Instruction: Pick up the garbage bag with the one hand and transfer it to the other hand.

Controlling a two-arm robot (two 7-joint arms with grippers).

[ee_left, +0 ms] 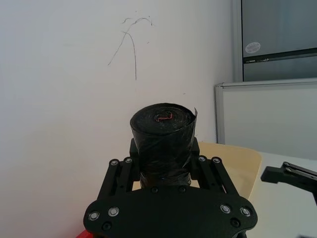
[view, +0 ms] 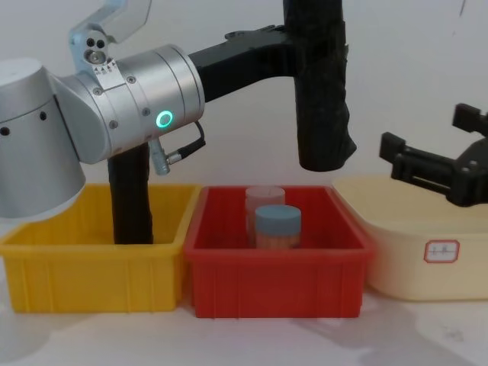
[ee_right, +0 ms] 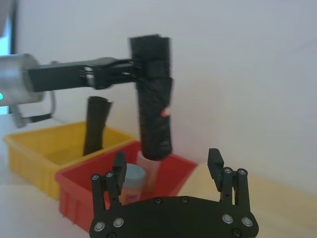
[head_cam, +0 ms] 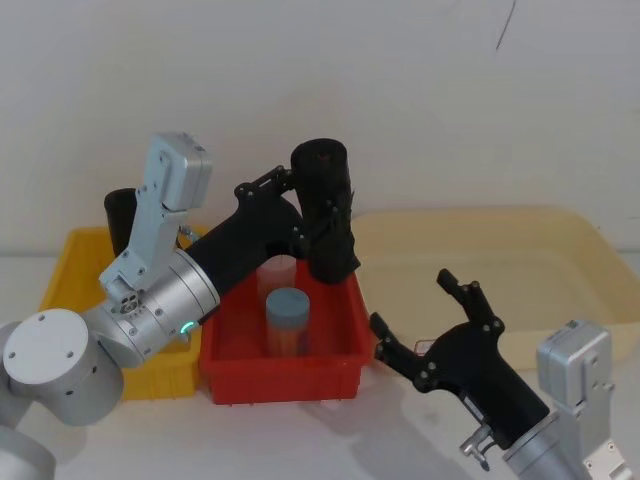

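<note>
My left gripper [head_cam: 312, 218], on the silver wrist with the green ring light, is shut on the garbage bag [head_cam: 320, 165], a tall black roll held upright in the air above the back of the red bin [head_cam: 280, 372]. In the chest view the garbage bag [view: 322, 91] hangs clear above the bin's contents. The left wrist view looks along the fingers clamping the roll [ee_left: 162, 130] from both sides. My right gripper [head_cam: 412, 305] stands open to the right of the red bin, lower than the roll and apart from it; its fingers [ee_right: 214, 159] point toward the bag [ee_right: 152, 104].
A second black roll [view: 131, 198] stands in the yellow bin [view: 91, 274] on the left. A blue-lidded jar [view: 277, 225] and a pale container behind it sit in the red bin. A cream tub [view: 412, 252] lies at the right, under my right gripper.
</note>
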